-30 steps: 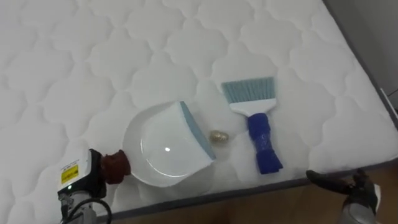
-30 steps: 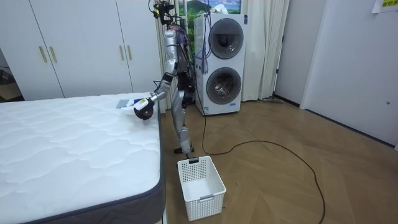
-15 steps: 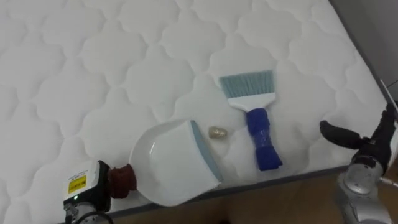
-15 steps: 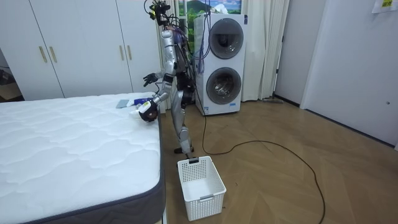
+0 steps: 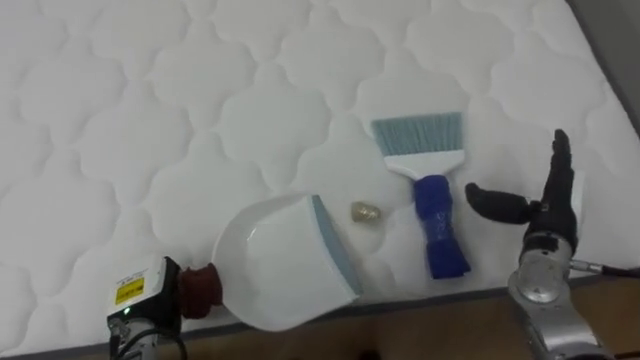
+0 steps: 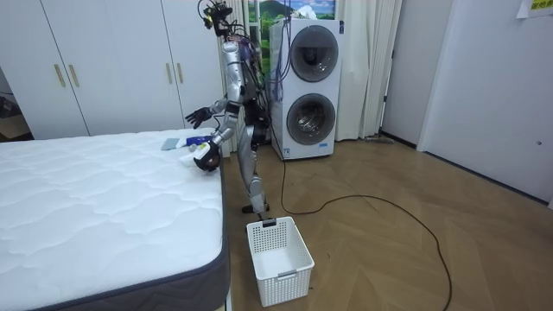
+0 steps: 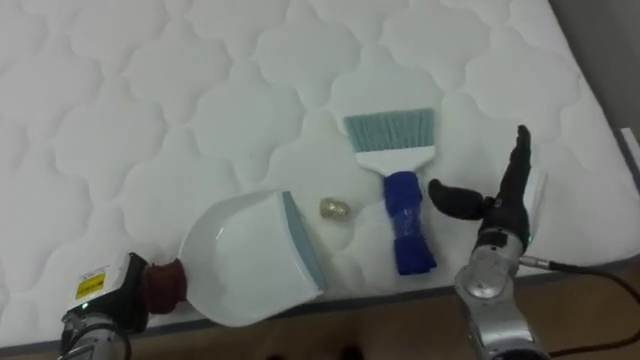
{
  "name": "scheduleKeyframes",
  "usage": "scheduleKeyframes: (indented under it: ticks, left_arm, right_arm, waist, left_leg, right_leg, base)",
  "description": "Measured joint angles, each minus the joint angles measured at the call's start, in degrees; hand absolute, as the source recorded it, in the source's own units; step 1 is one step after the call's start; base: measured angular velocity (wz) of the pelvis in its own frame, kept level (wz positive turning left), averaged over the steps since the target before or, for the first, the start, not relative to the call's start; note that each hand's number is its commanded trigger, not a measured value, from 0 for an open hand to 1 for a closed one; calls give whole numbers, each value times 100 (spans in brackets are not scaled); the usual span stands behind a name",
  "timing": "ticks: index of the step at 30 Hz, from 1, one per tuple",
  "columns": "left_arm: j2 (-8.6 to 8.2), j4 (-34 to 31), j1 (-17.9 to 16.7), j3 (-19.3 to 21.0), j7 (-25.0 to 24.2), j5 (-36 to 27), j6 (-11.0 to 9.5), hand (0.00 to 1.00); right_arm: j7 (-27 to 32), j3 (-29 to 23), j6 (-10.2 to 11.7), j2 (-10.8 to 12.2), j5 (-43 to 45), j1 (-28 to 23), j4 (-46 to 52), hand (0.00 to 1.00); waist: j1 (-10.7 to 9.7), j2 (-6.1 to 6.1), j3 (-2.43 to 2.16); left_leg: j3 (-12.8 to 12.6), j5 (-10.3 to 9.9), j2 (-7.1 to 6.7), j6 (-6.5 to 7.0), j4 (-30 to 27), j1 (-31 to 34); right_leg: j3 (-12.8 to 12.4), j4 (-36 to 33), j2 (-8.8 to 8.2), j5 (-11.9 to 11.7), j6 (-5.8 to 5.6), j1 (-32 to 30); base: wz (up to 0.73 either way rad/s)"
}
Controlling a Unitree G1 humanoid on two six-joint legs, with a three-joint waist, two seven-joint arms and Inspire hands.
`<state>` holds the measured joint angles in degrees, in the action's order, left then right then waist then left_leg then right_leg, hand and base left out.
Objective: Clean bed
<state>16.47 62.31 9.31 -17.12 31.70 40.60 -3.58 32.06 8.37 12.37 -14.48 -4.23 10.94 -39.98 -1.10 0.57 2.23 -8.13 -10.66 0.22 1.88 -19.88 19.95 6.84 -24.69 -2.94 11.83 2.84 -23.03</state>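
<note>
1. Bed (image 5: 150,100), white and quilted: the right hand (image 5: 548,215) has moved in beside the brush (image 5: 432,200), spread open.
2. Left hand (image 5: 145,298) is at the smooth white dustpan (image 5: 270,265); I cannot tell its grip.
3. A crumpled gold scrap (image 5: 365,212) lies by the dustpan's lip.

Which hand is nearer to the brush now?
Right. The right hand is open just right of the brush; the left hand is farther left, beyond the dustpan.
</note>
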Motion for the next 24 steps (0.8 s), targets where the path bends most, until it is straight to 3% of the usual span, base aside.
scheduleKeyframes:
  ticks: [4, 8, 15, 24]
  left_arm:
    - [0, 2, 83, 8, 0, 8, 75, 100]
    - [2, -1, 136, 28, 0, 13, 95, 100]
    - [24, 5, 254, 29, -1, 8, 116, 100]
    - [49, 60, 286, 24, -1, 10, 210, 100]
  right_arm:
    - [-107, 39, -2, 3, -5, 185, -204, 0]
    - [-254, 51, -20, 3, 0, 252, -241, 0]
    - [-704, 256, -257, 3, -5, 243, -524, 0]
    - [-1110, 573, -330, 5, -58, 249, -661, 0]
  waist:
    - [26, 50, 30]
    - [58, 52, 30]
    - [149, 54, 29]
    - [156, 109, 25]
  left_leg:
    - [26, 0, -1, 0, -11, 69]
    - [27, 1, 3, -1, -11, 147]
    - [26, 0, 1, 0, -130, 262]
    - [24, 0, -2, 2, -198, 283]
  right_leg:
    - [48, -8, -10, 0, 0, -41]
    - [70, -25, -12, 1, 1, -121]
    - [97, -103, -39, 2, 2, -209]
    - [117, -137, -65, 3, 3, -223]
  base:
    - [5]
    - [2]
    - [1]
    - [1]
